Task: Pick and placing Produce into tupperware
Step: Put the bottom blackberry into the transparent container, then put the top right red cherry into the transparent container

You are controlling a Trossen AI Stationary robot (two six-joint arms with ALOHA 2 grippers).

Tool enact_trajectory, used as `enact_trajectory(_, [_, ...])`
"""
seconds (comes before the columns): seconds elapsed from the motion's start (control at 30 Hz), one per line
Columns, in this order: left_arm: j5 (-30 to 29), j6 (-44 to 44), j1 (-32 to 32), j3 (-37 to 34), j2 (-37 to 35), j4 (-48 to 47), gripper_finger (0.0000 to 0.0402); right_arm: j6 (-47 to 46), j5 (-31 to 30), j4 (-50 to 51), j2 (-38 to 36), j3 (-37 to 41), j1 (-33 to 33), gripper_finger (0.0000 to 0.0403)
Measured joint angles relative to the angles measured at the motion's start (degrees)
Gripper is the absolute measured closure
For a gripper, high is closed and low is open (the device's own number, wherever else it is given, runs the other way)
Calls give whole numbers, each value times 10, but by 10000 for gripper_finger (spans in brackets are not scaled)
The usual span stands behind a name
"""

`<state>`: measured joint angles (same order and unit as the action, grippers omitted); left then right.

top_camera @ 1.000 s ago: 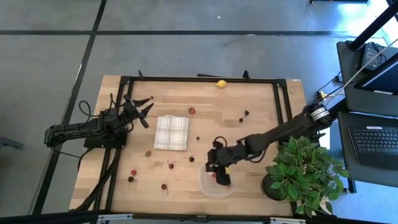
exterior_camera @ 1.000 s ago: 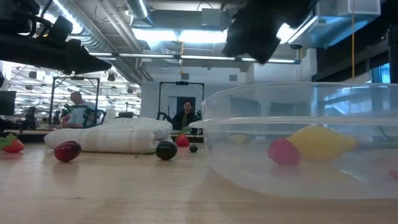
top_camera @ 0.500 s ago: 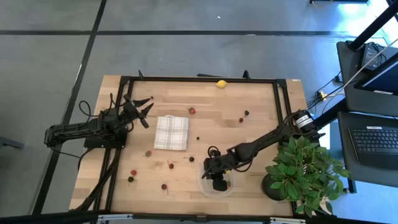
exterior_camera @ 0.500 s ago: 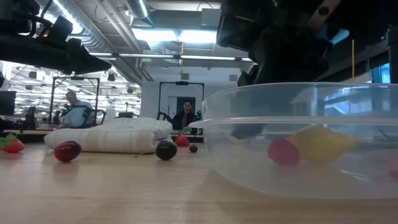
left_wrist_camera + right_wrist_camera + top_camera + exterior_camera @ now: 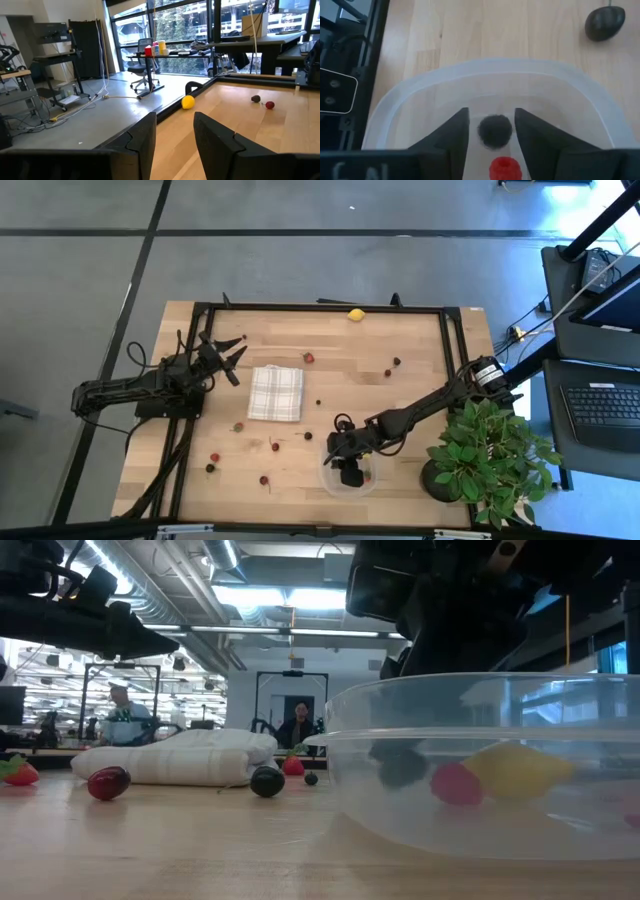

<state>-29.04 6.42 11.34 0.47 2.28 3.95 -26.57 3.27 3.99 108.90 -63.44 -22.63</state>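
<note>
Right gripper [image 5: 350, 471] hangs over the tub [image 5: 328, 477], fingers [image 5: 451, 132] parted w/ a dark berry [image 5: 495, 131] between them, not pinched; in the low view that berry [image 5: 402, 767] sits low inside the tub. Tub also holds a red berry [image 5: 456, 783] and a lemon [image 5: 520, 769], touching each other.

Tub stands near the front table edge, just beside the plant [image 5: 490, 458].

Left gripper [image 5: 232, 358] waits by the table's left side, near the cloth [image 5: 275, 393], fingers [image 5: 141, 140] apart, nothing between them.

Loose produce on the table [image 5: 420, 330]: 2nd lemon [image 5: 356, 315] at the far edge, berries scattered around the cloth and between cloth and tub, a red one [image 5: 108, 782] and a dark one [image 5: 266, 781] just in front of the cloth in the low view. A dark berry [image 5: 604, 23] lies just outside the tub rim.
</note>
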Motion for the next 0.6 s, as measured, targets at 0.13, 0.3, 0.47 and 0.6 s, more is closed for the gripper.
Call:
enact_trajectory(0.13, [0,0,0,0,0,0,276,0,0,0,0,0,0,232])
enact_trajectory(0.3, [0,0,0,0,0,0,276,16,0,-4,-5,0,0,231])
enact_trajectory(0.47, [0,0,0,0,0,0,276,32,-1,10,-53,0,3,231])
enact_trajectory(0.6, [0,0,0,0,0,0,276,43,-23,68,-118,0,16,231])
